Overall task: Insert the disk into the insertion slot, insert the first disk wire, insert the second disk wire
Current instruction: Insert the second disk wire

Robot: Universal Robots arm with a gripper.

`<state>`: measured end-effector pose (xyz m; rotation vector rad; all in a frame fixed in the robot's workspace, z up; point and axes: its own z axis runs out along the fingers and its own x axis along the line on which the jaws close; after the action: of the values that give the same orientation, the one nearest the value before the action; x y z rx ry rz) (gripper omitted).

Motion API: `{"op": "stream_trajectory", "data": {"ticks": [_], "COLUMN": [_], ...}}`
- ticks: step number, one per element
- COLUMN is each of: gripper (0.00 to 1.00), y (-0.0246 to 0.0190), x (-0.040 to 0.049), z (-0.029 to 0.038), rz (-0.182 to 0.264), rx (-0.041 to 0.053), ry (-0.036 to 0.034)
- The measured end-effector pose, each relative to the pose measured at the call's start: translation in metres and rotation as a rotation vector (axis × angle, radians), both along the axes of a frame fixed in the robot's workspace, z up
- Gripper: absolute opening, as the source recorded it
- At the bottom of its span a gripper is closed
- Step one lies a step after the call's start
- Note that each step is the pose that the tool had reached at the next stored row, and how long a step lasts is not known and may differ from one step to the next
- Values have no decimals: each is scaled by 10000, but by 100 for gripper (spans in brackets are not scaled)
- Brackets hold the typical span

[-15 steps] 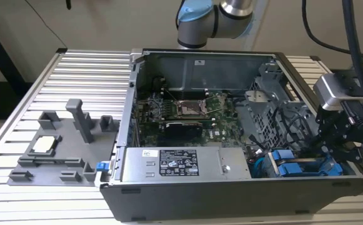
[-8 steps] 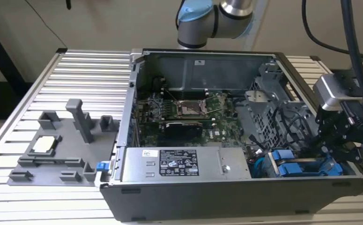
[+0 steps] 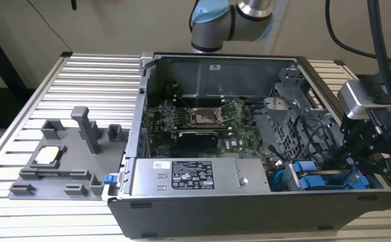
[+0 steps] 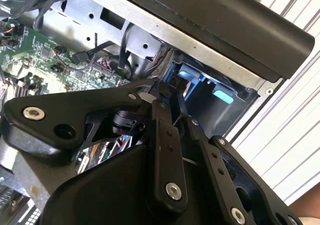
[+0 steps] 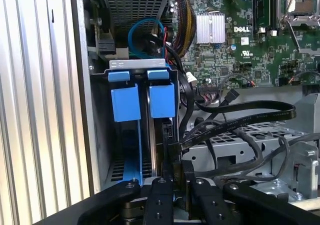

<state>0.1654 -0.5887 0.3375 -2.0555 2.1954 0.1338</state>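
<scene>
You have the blue-framed disk [image 5: 161, 105] seated upright in the insertion slot [image 5: 132, 65] at the open grey computer case [image 3: 249, 212] corner, beside its twin carrier [image 5: 125, 102], and your gripper [image 5: 172, 177] has its fingers pressed together on a flat black wire connector [image 5: 171, 152] at the disk's edge, wires unfinished

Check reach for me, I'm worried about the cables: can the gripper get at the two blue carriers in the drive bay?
Probably yes. In the first wrist view the gripper is close to the blue carriers, and the black cables lie beside them, not across their blue tabs.
</scene>
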Motion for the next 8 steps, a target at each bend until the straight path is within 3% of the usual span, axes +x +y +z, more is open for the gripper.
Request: {"op": "stream_trajectory", "data": {"ticks": [8], "gripper": [19], "y": [1], "x": [-1], "z": [-10], "rz": [45], "rx": [-8], "ry": [0]}}
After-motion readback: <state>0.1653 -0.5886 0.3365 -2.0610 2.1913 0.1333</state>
